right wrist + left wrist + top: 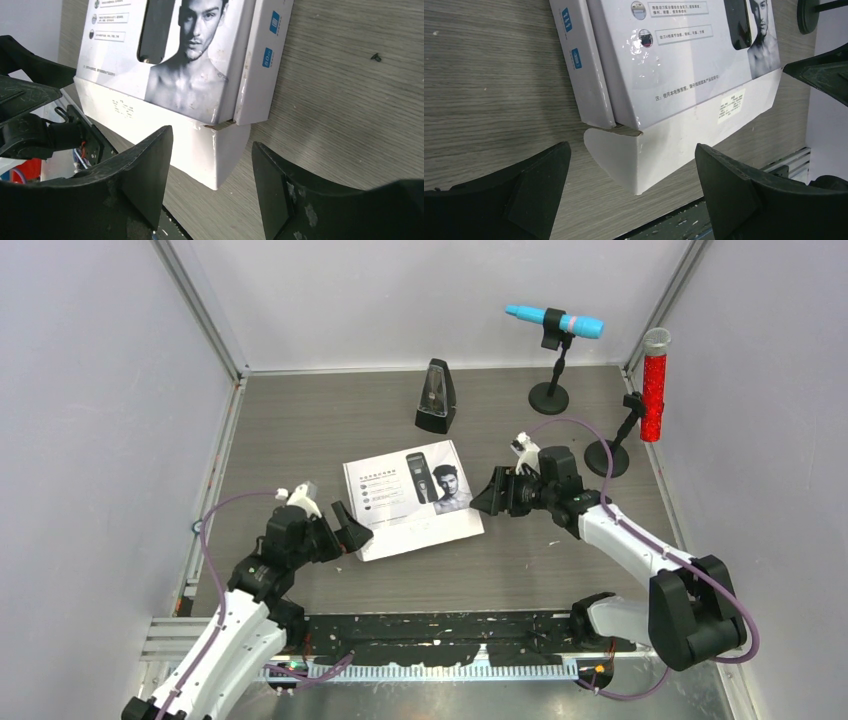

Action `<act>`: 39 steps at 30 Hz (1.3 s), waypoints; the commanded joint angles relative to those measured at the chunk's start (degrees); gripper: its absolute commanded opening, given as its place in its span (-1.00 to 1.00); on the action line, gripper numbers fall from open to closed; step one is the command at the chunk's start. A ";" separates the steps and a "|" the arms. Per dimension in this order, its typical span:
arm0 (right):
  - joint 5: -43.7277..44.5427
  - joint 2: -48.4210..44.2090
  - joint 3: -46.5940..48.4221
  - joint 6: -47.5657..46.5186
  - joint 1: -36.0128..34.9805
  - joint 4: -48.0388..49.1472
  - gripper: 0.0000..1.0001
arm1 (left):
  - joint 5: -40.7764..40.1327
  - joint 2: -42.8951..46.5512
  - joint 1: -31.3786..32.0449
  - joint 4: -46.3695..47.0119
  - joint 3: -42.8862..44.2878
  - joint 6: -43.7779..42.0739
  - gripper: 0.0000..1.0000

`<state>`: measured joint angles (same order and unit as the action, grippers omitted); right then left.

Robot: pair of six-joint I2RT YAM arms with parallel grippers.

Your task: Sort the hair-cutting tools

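Black fingers of the left gripper (631,150) and the right gripper (211,140) are spread wide and hold nothing, one at each end of the white box (410,495) lying flat between them; no hair-cutting tools show, maybe they are inside, so all the sorting looks left to do

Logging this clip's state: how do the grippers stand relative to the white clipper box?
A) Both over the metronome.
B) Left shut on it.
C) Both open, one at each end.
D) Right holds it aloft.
C: the left gripper and right gripper are both open, facing opposite ends of the white box, which lies flat on the table.
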<state>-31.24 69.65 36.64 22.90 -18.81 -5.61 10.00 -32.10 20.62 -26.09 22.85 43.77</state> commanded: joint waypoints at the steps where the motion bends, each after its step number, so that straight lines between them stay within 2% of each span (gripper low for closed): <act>1: 1.73 -1.16 -1.77 -2.21 -0.47 3.45 0.36 | -1.57 3.75 0.30 6.94 -2.72 -2.06 0.99; 9: 1.19 -0.45 -3.15 -0.44 -1.37 6.93 0.36 | -0.03 0.21 0.85 9.60 -2.21 -1.02 0.97; 12: 1.19 -0.33 -3.20 -0.32 -1.43 7.38 0.36 | 1.01 -2.18 1.23 11.13 -2.20 -0.69 0.86; 18: 0.70 0.89 -3.74 0.17 -1.63 8.54 0.36 | 1.87 -5.97 2.54 13.23 -2.14 0.07 0.80; 26: 0.09 1.41 -3.57 0.99 -1.93 9.57 0.36 | 5.53 -8.91 4.16 11.70 0.20 4.46 0.57; 35: -0.37 1.46 -3.51 1.01 -2.02 9.50 0.36 | 0.02 -9.16 5.04 7.28 2.03 4.03 0.58; 39: -0.58 1.39 -3.51 1.13 -2.02 9.41 0.36 | 2.32 -11.04 5.04 8.43 2.09 5.82 0.56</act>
<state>-30.76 71.26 32.80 23.92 -20.53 1.65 11.55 -41.76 25.43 -18.70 22.72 47.90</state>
